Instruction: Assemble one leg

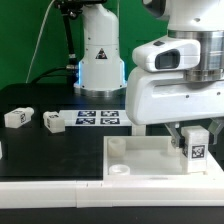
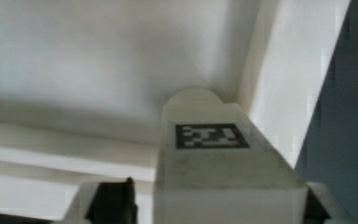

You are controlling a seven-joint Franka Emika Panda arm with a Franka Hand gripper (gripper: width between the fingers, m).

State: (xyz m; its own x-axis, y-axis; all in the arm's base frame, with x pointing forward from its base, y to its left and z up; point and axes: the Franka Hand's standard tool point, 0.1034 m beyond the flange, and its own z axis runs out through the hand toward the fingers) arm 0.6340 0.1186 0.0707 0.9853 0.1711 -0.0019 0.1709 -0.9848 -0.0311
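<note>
My gripper [image 1: 194, 138] is closing on a white leg [image 1: 196, 146] with a black-and-white tag, upright over the right part of the large white tray [image 1: 135, 160]. In the wrist view the leg [image 2: 217, 160] fills the space between the dark fingers [image 2: 123, 203], tag facing the camera, its tip pointing at the tray's inner corner [image 2: 247, 70]. Two more legs [image 1: 18, 117] [image 1: 53, 122] lie on the black table at the exterior view's left.
The marker board [image 1: 98, 117] lies on the table behind the tray. The white robot base [image 1: 100, 55] stands at the back. A round socket [image 1: 118, 169] sits in the tray's front-left corner. A white ledge [image 1: 50, 195] runs along the table's front.
</note>
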